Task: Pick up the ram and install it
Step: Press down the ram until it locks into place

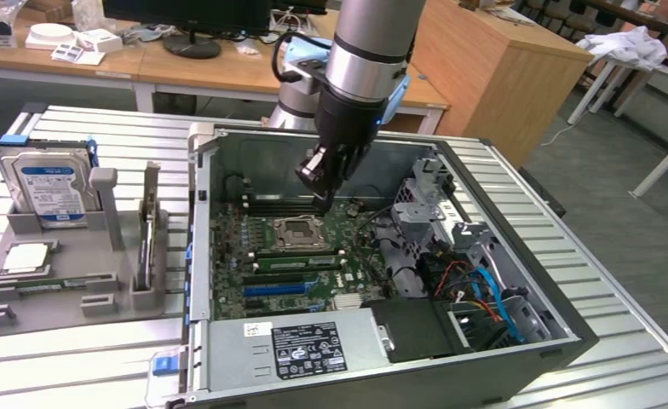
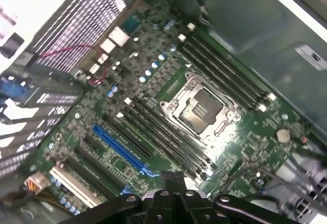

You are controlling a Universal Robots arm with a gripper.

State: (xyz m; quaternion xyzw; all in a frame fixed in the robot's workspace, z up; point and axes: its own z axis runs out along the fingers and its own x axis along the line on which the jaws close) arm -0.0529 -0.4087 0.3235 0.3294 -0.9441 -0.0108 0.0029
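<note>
The gripper (image 1: pixel 325 198) hangs inside the open computer case (image 1: pixel 561 336), a little above the motherboard (image 1: pixel 234 249), and its fingers (image 2: pixel 172 179) are pressed together into one narrow black tip with nothing pinched between them. In the exterior view the ram (image 1: pixel 296 262) is a green stick seated in a memory slot on the far side of the empty processor socket (image 1: pixel 301 231) from the gripper tip. A blue expansion slot (image 1: pixel 279 289) lies just past the ram. In the wrist view, black memory slots (image 2: pixel 158 134) run from near the fingertips alongside the socket.

The case lies on its side on a table (image 1: pixel 607 375) of ribbed silver metal slats. Well apart from the gripper, toward the exterior view's left, a grey holder (image 1: pixel 105 189) stands on the same slats. It carries an upright hard drive (image 1: pixel 48 183), and a second green stick (image 1: pixel 67 282) lies flat along its front edge. The power supply (image 1: pixel 300 348) with its black label fills the near corner of the case, below the gripper.

Behind the arm (image 1: pixel 363 77) stand pale wooden desks (image 1: pixel 209 72) with a monitor foot (image 1: pixel 192 44) and small white boxes (image 1: pixel 84 41). A wooden cabinet (image 1: pixel 504 68) stands toward the exterior view's right of the arm, with a white cloth (image 1: pixel 636 44) heaped on a white table beyond it. The floor (image 1: pixel 601 179) is grey
</note>
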